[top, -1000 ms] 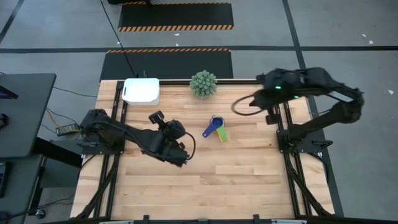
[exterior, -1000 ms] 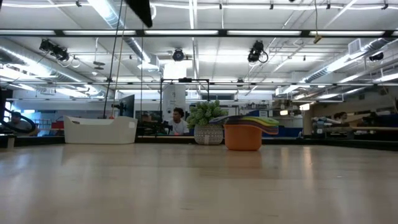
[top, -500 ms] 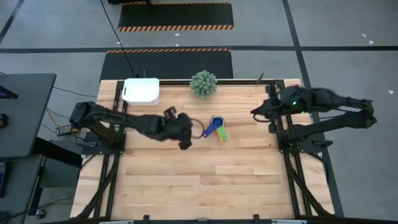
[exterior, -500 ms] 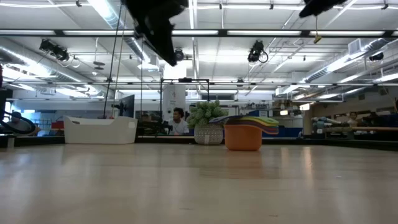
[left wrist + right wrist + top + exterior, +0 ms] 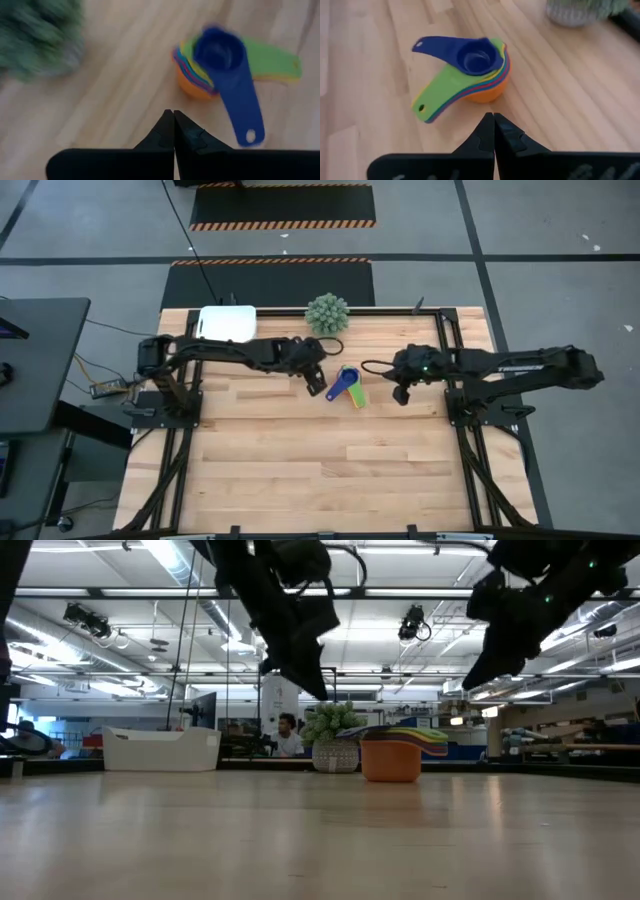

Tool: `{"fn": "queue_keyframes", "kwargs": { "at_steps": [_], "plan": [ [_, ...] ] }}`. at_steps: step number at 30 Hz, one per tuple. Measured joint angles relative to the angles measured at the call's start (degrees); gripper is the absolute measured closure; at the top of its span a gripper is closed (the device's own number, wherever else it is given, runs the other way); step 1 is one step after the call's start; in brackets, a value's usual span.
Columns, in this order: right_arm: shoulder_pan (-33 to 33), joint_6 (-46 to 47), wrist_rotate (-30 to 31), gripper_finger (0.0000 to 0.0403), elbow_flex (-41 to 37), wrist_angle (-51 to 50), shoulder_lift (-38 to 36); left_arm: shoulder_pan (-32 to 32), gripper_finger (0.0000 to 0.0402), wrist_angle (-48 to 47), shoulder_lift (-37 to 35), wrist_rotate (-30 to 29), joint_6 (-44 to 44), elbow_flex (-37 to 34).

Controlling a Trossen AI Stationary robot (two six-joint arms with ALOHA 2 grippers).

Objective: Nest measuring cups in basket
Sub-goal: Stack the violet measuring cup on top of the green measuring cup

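The measuring cups [image 5: 348, 386] stand nested in one stack on the table's far middle. The orange cup [image 5: 391, 761] is at the bottom with its base on the wood. The blue cup [image 5: 220, 52] is on top and a green handle [image 5: 436, 95] sticks out. The white basket [image 5: 227, 325] stands at the far left. My left gripper [image 5: 316, 381] is shut and empty, in the air just left of the stack. My right gripper [image 5: 400, 392] is shut and empty, in the air right of it. Both hang above the table in the low view, left [image 5: 318, 692] and right [image 5: 476, 678].
A green spiky ball plant [image 5: 327, 313] in a pot stands at the far edge, just behind the cups and right of the basket. Bare wood [image 5: 320, 470] covers the table's near half. People sit in the room beyond the table.
My left gripper has swung from the table's middle left toward the far edge and right, ending beside the cups. My right gripper has come down from its raised place at the far right and moved toward the cups. The cups and basket have stayed put.
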Motion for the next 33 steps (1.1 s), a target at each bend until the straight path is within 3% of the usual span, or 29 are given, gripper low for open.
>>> {"fn": "queue_keyframes", "kwargs": {
  "at_steps": [10, 17, 24, 33],
  "plan": [
    [-3.12, 7.0, -2.91, 0.0403, -2.18, 5.88, 10.69, 1.2, 0.0401, 6.31, 7.94, 8.17, 4.33, -0.04],
    [-3.14, 9.0, -5.32, 0.0403, -2.18, 15.57, 21.05, 0.67, 0.0401, 7.81, 9.7, 12.66, 4.35, -0.15],
    [-2.99, 9.98, -12.03, 0.0403, -2.14, 22.22, 28.73, -0.93, 0.0401, 9.96, 10.24, 15.14, 3.77, -0.04],
    [-1.97, 9.67, -15.74, 0.0403, -2.12, 29.49, 33.62, -3.12, 0.0401, 11.88, 10.24, 16.2, 2.54, -0.04]
  ]
}}
